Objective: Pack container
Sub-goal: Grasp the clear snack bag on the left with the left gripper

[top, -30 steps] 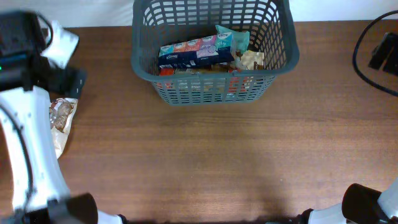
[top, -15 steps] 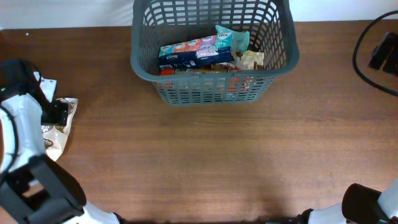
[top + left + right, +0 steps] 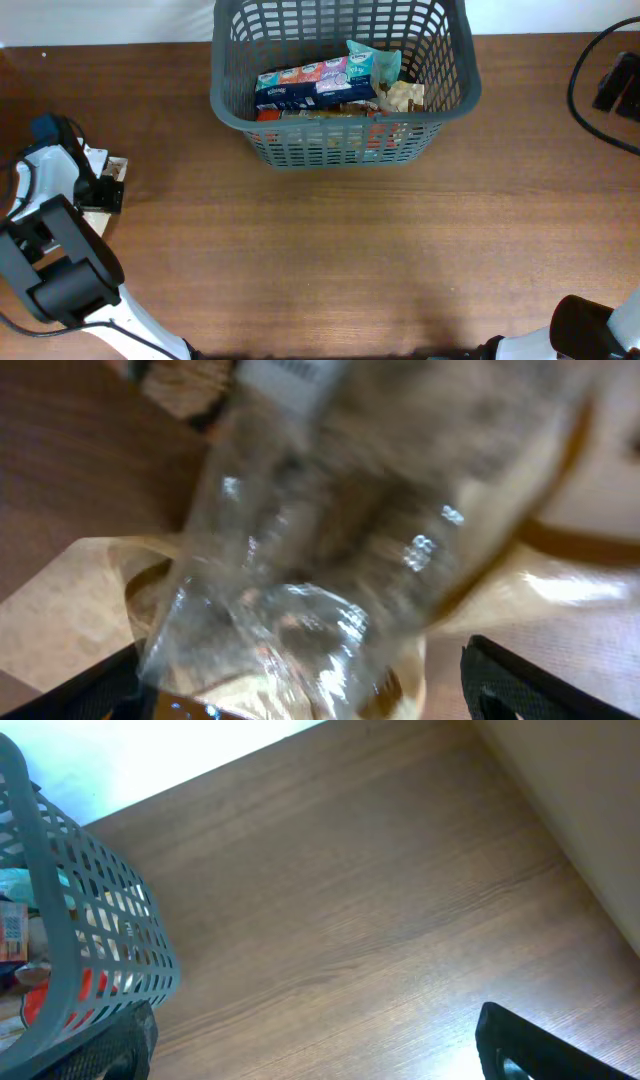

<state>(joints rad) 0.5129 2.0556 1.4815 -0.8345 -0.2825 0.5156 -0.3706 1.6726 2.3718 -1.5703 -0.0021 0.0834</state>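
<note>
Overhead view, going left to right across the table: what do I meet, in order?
left arm → container → black cable near the right edge.

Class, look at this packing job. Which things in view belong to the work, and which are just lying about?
Belongs to the job:
- container
- tissue pack and teal packet inside it
- clear-windowed packet on the table
- left gripper, open over that packet

Not lying about, but part of the right arm:
- black cable
- black device above the table's right edge
</note>
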